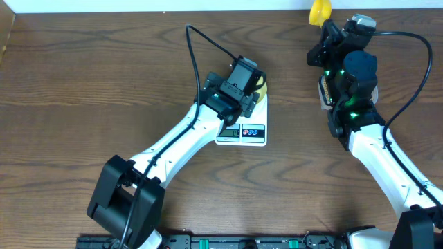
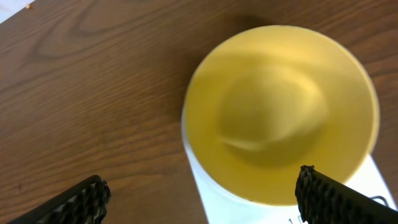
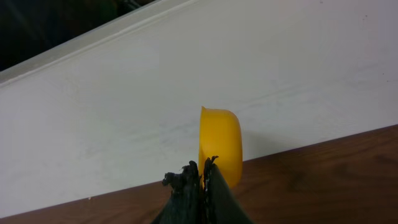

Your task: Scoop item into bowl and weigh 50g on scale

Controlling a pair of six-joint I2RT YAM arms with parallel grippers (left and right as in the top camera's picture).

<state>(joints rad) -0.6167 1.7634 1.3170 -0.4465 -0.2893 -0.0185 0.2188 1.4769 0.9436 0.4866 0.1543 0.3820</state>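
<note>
The pale yellow bowl [image 2: 280, 112] stands empty on the white scale [image 2: 214, 186]. From overhead only a sliver of the bowl [image 1: 261, 81] shows beside the left wrist, with the scale's display and buttons [image 1: 242, 133] in front. My left gripper [image 2: 200, 180] hovers just above the bowl's near rim, open, its fingers [image 2: 317, 193] wide apart and holding nothing. My right gripper [image 3: 202, 171] is raised at the table's far right edge by the wall, shut on the bright yellow scoop [image 3: 221, 146], which is seen edge-on. The scoop [image 1: 320, 10] also shows overhead. The item is visible.
The edge of a clear container [image 1: 323, 91] peeks out from under the right arm. A white wall [image 3: 186, 74] runs along the table's far edge. Bare brown wood [image 1: 83, 83] lies to the left of the scale.
</note>
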